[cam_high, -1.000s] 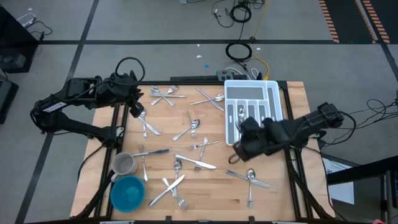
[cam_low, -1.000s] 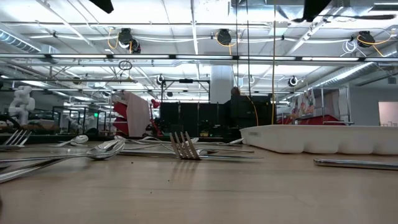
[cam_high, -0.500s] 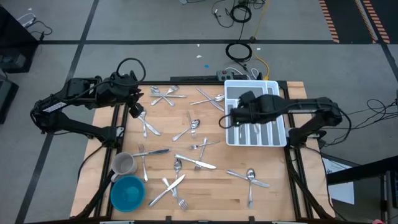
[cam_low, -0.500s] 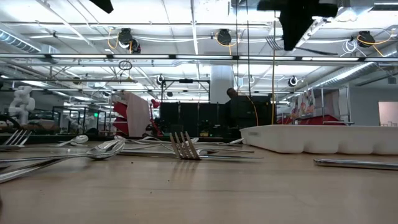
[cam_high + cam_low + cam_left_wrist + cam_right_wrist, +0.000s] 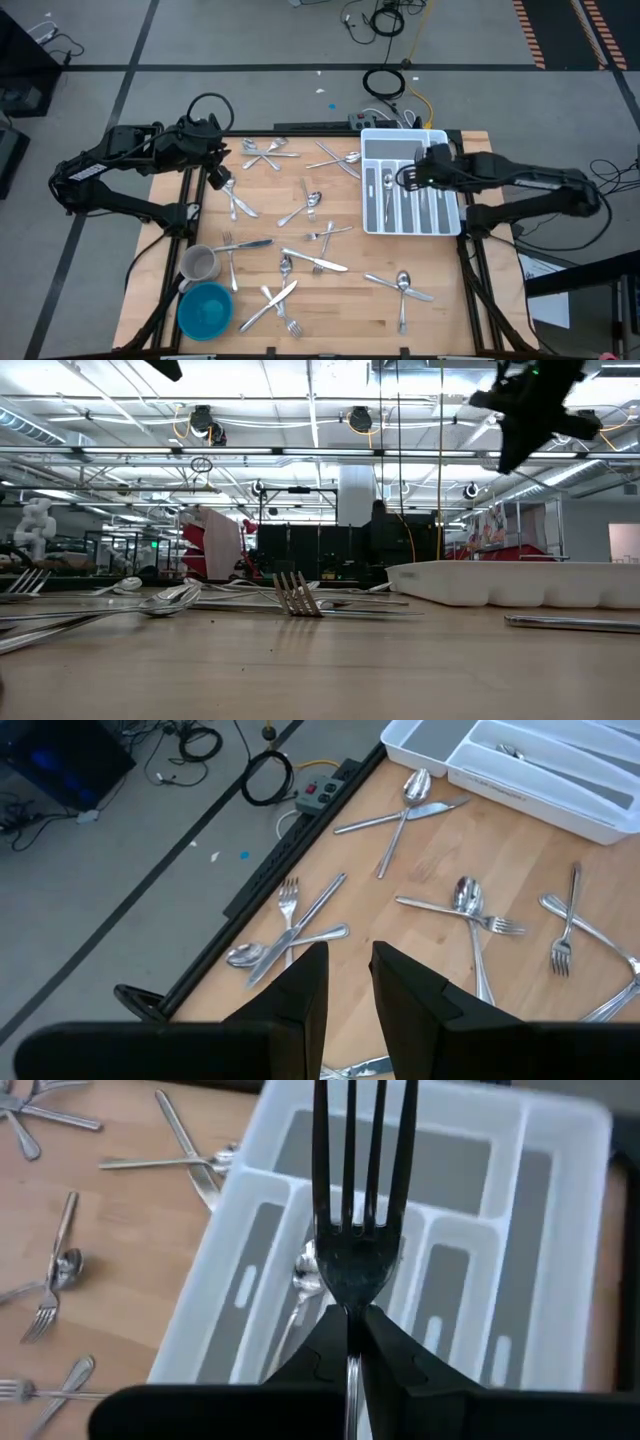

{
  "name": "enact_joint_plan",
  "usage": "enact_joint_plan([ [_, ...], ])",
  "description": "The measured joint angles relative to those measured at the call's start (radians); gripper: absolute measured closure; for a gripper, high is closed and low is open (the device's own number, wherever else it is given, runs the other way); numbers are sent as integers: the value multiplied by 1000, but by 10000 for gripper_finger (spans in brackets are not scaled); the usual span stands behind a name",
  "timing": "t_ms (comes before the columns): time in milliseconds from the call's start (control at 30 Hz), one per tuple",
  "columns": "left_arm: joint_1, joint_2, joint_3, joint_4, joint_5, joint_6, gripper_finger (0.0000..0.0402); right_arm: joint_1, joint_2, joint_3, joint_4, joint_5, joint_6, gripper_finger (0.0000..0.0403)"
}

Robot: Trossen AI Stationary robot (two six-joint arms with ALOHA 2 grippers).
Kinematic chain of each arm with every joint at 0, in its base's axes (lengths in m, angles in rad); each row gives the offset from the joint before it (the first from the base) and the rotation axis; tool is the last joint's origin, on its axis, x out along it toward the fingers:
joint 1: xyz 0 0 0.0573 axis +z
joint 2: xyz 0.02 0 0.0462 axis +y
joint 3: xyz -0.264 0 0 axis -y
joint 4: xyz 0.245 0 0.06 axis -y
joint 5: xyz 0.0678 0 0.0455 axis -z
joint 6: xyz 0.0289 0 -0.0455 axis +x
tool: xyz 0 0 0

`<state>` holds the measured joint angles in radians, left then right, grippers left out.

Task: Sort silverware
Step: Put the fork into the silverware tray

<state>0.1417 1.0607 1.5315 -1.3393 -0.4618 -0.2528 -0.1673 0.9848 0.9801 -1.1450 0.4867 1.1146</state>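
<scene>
Silverware lies scattered over the wooden table: forks, spoons and knives such as a crossed pair near the front edge and a spoon at the right. The white organiser tray at the far right holds a spoon and other pieces. My right gripper hangs over the tray, shut on a fork. My left gripper waits above the table's far left, open with nothing between its fingers. My right gripper pinches the fork's neck, just behind the tines' base, between its two fingers. The fork runs along the fingers and its tines stick out ahead of them. It is lifted clear, slanting down above the tray's compartments.
A grey mug and a blue bowl stand at the near left corner. More cutlery lies in a cluster at the far left edge, beside a power strip on the floor behind the table.
My right gripper has carried the fork from beside the tray's near left corner toward the far edge and then rightward over the tray's middle, rolling its wrist on the way. It has stayed shut on the fork.
</scene>
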Motion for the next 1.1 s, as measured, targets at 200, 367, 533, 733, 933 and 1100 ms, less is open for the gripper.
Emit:
enact_joint_plan([
  [200, 0, 0, 0, 1, 0, -8, 313, -80, -34, -178, 248, -83, -33, 402],
  [367, 0, 0, 0, 15, 0, -30, 313, -103, 59, -234, 347, -102, -41, 402],
  [533, 0, 0, 0, 14, 3, -30, 313, -115, 106, -266, 363, -132, -35, 402],
  [733, 0, 0, 0, 14, 7, -30, 313, -116, 113, -343, 440, -156, 4, 402],
  [933, 0, 0, 0, 14, 8, -31, 313, -116, 113, -422, 522, -156, 49, 402],
  [1100, 0, 0, 0, 15, 8, -34, 313, -119, 113, -470, 543, -173, 71, 402],
])
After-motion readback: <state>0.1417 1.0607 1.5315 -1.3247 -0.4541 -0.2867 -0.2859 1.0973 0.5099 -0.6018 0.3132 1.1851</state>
